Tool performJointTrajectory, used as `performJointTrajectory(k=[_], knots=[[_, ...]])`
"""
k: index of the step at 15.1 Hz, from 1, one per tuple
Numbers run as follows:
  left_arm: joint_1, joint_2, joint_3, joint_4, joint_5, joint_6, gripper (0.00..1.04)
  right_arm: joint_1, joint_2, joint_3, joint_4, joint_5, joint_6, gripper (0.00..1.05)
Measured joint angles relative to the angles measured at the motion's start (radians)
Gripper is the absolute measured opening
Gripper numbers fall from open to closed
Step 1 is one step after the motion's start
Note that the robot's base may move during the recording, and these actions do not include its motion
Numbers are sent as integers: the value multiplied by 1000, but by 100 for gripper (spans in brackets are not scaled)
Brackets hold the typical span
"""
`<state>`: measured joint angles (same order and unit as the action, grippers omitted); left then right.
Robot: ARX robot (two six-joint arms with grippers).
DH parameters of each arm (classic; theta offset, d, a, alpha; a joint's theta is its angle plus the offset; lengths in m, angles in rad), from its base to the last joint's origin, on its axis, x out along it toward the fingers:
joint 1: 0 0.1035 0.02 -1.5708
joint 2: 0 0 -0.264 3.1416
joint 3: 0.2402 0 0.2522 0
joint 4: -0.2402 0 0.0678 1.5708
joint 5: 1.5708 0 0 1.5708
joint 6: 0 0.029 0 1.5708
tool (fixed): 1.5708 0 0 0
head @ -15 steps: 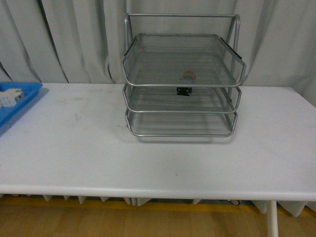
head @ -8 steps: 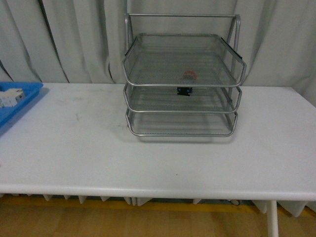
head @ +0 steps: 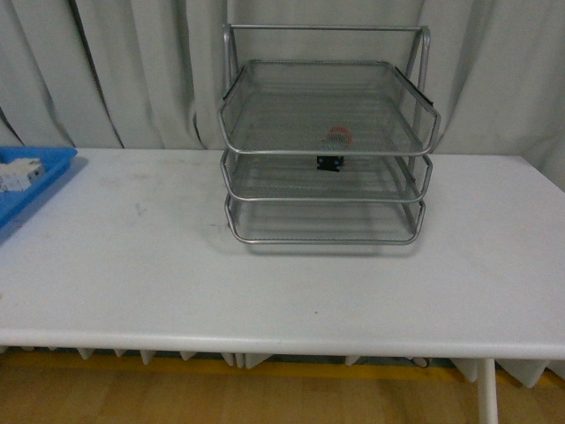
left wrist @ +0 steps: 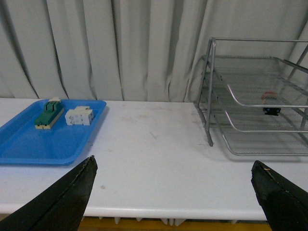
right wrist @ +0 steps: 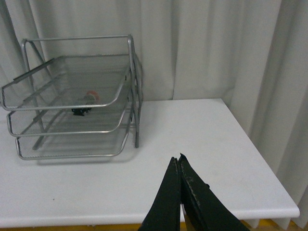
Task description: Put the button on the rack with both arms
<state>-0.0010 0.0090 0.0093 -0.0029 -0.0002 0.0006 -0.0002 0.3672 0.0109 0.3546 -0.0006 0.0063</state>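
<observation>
No brand, label or legible writing is found on any item.

The left black gripper [left wrist: 171,202] is seen in the left wrist view with its two dark fingers [left wrist: 67,199] spread wide apart; nothing is held between them and nothing is touched. The right black gripper [right wrist: 179,161] is seen in the right wrist view with its fingertips pressed together, empty, above the white table [head: 282,274]. Neither arm is visible in the front view.

The small push-button switch with the red round cap and dark blocky body [head: 334,148] is located in the three-tier silver wire-mesh rack [head: 327,141]. In the front view it lies near the front rim, at about 5 o'clock from the tier's centre. The red cap is seen through the top tier's mesh and the dark body just below the top rim; whether it rests on the top or the middle tier cannot be told with certainty.

The rack stands at 12 o'clock on the table, before a pale curtain [head: 132,71]. A flat blue plastic tray [left wrist: 29,144] is placed at 9 o'clock, well apart from the rack, and holds a green-and-cream switch [left wrist: 48,115] beside a white boxy component [left wrist: 79,116].
</observation>
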Motion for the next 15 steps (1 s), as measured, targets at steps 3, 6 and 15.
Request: performJointTrajectory(k=[3,6,15], knots=[[0,0,0,0,0,0,98,0,-65,0,-45,0,0,2],[0,0,0,0,0,0,98,0,-139,0,-124,0,0,2],[0,0,0,0,0,0,98,0,-364,0,-359,0,0,2]])
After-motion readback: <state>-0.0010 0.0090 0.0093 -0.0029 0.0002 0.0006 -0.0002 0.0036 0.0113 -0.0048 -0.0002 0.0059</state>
